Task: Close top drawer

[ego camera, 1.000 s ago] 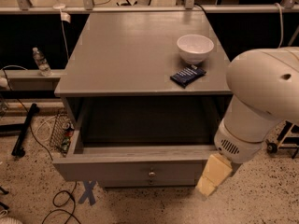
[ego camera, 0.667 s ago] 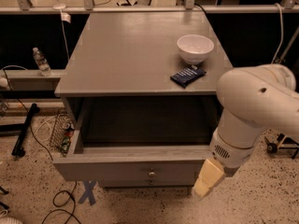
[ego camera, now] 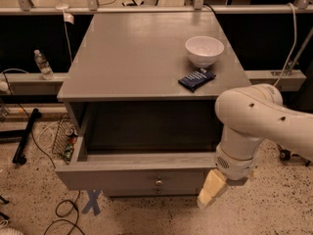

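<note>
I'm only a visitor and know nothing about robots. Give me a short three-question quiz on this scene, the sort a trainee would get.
1. True or false: the top drawer is fully shut.
2. Which thing lies nearer the front edge of the cabinet top? A) the white bowl B) the dark blue packet
3. Fill in: in the picture, the gripper hangs low by the ____ end of the drawer's front.

Key: 1 false, it stands pulled out, its box open to view. 2 B. 3 right.
</note>
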Action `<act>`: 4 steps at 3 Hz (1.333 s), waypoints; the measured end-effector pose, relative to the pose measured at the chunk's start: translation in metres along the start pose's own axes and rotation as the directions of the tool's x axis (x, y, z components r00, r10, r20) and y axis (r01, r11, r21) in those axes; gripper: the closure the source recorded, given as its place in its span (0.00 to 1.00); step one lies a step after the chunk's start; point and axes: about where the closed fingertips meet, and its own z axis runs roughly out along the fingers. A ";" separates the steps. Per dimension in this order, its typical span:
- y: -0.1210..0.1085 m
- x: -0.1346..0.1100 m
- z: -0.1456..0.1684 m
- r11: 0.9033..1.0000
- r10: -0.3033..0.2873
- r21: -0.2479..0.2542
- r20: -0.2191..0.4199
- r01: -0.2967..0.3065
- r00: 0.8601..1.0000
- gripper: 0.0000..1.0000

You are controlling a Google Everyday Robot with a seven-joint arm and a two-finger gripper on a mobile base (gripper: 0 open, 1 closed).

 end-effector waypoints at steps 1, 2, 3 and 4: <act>-0.004 -0.007 0.020 0.998 0.057 -0.018 -0.048 -0.058 0.997 0.00; -0.006 -0.012 0.035 0.994 0.103 -0.034 -0.082 -0.107 0.991 0.18; -0.006 -0.016 0.039 0.990 0.130 -0.034 -0.089 -0.134 0.987 0.41; -0.008 -0.025 0.034 0.988 0.150 -0.024 -0.029 -0.151 0.988 0.72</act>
